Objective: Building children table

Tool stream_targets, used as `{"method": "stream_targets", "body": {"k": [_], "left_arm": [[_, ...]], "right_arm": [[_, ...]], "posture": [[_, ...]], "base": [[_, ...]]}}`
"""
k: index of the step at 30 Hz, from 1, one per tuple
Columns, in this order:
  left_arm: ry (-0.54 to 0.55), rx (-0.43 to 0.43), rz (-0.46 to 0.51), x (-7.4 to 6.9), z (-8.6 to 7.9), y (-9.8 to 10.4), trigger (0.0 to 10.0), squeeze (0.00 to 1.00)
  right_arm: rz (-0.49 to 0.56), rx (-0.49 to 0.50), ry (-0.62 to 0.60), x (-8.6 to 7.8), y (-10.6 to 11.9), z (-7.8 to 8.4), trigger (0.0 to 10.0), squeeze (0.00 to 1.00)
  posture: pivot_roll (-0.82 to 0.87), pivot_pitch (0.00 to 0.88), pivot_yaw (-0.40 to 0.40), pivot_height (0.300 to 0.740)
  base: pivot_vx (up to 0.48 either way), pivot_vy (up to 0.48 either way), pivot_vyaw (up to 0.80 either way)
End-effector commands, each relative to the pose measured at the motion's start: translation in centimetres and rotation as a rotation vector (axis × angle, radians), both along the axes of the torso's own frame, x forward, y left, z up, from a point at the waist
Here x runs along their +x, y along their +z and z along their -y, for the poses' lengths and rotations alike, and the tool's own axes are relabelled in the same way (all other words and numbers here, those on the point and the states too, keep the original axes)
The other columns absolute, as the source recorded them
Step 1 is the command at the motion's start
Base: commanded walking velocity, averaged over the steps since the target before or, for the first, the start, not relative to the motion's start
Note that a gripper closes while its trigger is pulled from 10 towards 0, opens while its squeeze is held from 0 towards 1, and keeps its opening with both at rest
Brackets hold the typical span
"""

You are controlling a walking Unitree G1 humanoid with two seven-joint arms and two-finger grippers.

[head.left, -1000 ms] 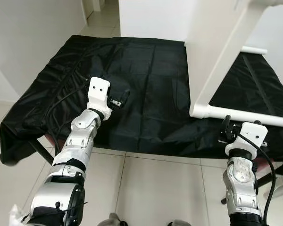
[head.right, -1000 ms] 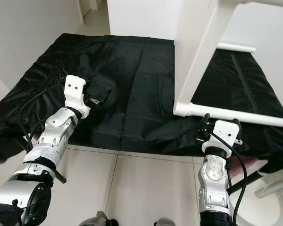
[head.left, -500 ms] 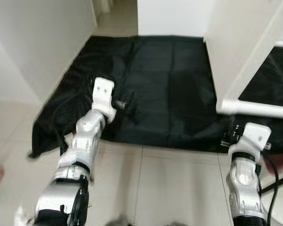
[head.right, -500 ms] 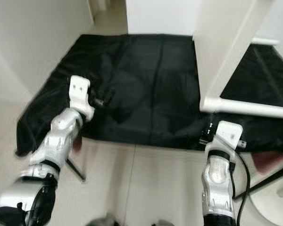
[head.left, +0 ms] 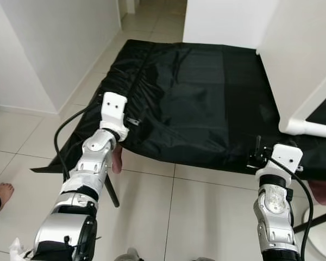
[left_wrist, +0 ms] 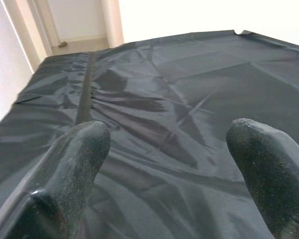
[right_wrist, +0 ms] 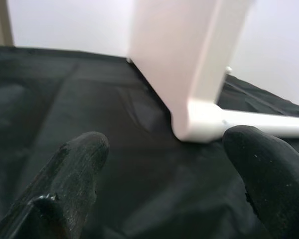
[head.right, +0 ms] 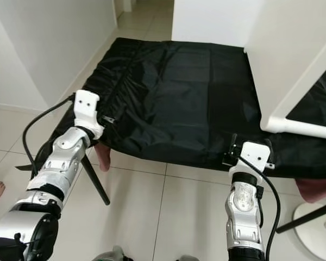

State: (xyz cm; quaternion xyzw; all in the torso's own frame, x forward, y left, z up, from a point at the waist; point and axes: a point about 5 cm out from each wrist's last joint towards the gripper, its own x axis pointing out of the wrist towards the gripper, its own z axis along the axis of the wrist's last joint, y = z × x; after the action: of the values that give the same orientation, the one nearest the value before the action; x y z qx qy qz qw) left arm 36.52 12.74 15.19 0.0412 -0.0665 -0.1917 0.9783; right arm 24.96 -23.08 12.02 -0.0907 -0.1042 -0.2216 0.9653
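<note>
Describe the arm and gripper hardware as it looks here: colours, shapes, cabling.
Both arms are silver metal segments with black joint bands. Each wrist ends in a white blocky housing; the left arm has two small holes in its housing. A black cable loops along each forearm. The left gripper and right gripper each have two thick, rounded black fingers with a slightly speckled matte surface.

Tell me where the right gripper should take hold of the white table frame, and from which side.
Probably the round white rail of the white table frame, just past its rounded corner. It lies level on the black cloth, slim enough for the right gripper's open jaws. Come from the near edge.
</note>
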Motion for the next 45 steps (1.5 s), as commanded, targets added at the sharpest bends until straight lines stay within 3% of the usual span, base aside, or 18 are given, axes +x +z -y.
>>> {"method": "stream_targets", "body": {"k": [1, 6, 13, 19, 25, 30, 35, 37, 45], "left_arm": [[0.010, 0.023, 0.018, -0.2, -0.3, 0.0, 10.0, 0.00], [0.007, 0.029, 0.019, -0.4, -0.6, -0.1, 10.0, 0.00], [-0.008, 0.044, 0.022, -1.1, -1.2, -0.5, 10.0, 0.00], [-0.009, 0.044, 0.028, -1.5, -1.7, -0.2, 10.0, 0.00], [-0.022, 0.047, 0.046, -1.6, -1.8, 0.5, 10.0, 0.00], [-0.021, 0.044, 0.046, -1.8, -2.1, 0.6, 10.0, 0.00], [-0.002, 0.004, 0.039, -2.0, -2.7, 0.8, 10.0, 0.00], [-0.005, -0.004, 0.038, -2.1, -2.7, 0.8, 10.0, 0.00], [-0.006, -0.007, 0.037, -2.2, -2.6, 0.8, 10.0, 0.00]], "right_arm": [[0.012, -0.009, -0.021, -0.3, 0.3, 0.3, 10.0, 0.00], [0.016, -0.028, -0.048, -0.8, 0.4, 0.6, 10.0, 0.00], [-0.012, -0.034, -0.142, -2.6, -0.2, 1.9, 10.0, 0.00], [-0.027, -0.028, -0.129, -3.2, -0.3, 2.2, 10.0, 0.00], [0.019, -0.041, -0.106, -2.9, 1.1, 2.9, 10.0, 0.00], [0.040, -0.028, -0.196, -4.4, 1.1, 4.1, 10.0, 0.00], [0.055, 0.011, -0.185, -5.4, 0.9, 3.1, 10.0, 0.00], [0.056, 0.012, -0.120, -4.9, 1.0, 1.8, 10.0, 0.00], [0.054, 0.001, -0.075, -4.2, 1.2, 1.2, 10.0, 0.00]], "posture": [[0.02, 0.000, 0.028, 0.740], [0.03, 0.000, 0.023, 0.740], [0.03, 0.000, 0.012, 0.740], [0.03, 0.000, 0.004, 0.740], [0.03, 0.019, -0.004, 0.740], [0.03, 0.031, -0.007, 0.740], [0.03, 0.039, -0.010, 0.740], [0.03, 0.040, -0.008, 0.740], [0.03, 0.035, -0.015, 0.740]], "base": [[0.000, 0.000, 0.00], [0.000, 0.000, 0.00], [0.000, 0.000, 0.00], [0.000, 0.000, 0.00], [0.000, 0.000, 0.00], [0.000, 0.000, 0.00], [0.000, 0.000, 0.00], [0.000, 0.000, 0.00], [0.154, 0.000, 0.00]]}}
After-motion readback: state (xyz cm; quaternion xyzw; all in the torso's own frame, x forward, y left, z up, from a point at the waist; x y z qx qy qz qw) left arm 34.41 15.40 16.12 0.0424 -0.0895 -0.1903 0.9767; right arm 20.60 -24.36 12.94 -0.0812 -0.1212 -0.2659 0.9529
